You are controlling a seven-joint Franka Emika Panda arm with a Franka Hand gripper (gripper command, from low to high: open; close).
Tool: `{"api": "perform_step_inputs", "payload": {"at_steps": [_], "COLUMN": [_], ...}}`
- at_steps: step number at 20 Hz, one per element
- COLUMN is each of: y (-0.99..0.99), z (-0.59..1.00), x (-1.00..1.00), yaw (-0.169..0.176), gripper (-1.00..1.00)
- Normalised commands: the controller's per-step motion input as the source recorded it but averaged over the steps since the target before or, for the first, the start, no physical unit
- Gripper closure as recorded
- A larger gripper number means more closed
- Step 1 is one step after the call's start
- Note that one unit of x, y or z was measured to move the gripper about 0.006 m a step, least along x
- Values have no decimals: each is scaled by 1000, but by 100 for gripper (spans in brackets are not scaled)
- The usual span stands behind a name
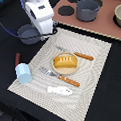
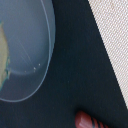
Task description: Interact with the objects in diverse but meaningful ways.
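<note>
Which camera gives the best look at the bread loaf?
The exterior view: the golden bread loaf sits whole and unobstructed on a plate on the placemat. The wrist view doesn't show it at all.

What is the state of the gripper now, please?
Gripper: cannot be told; its fingers are hidden behind the arm, above the saucepan.

The exterior view looked down steeply from above on the whole black table (image 1: 6,69), the arm (image 1: 39,13) at eleven o'clock. The wrist view hung close, facing straight down at the grey saucepan's rim (image 2: 47,45), dark cloth, the placemat's corner (image 2: 112,30); both views shared these.
</note>
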Motion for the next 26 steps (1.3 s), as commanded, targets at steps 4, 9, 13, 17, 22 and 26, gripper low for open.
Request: {"api": "perform_step_inputs", "payload": {"at_steps": [4, 9, 13, 17, 22, 26], "y": [136, 137, 109, 99, 98, 96], "z": [-273, -287, -311, -330, -327, -299], "x": [-319, -259, -202, -191, -198, -201], "yaw": [0, 0, 0, 0, 0, 0], "gripper": [-100, -100, -100, -100, -100, -100]}}
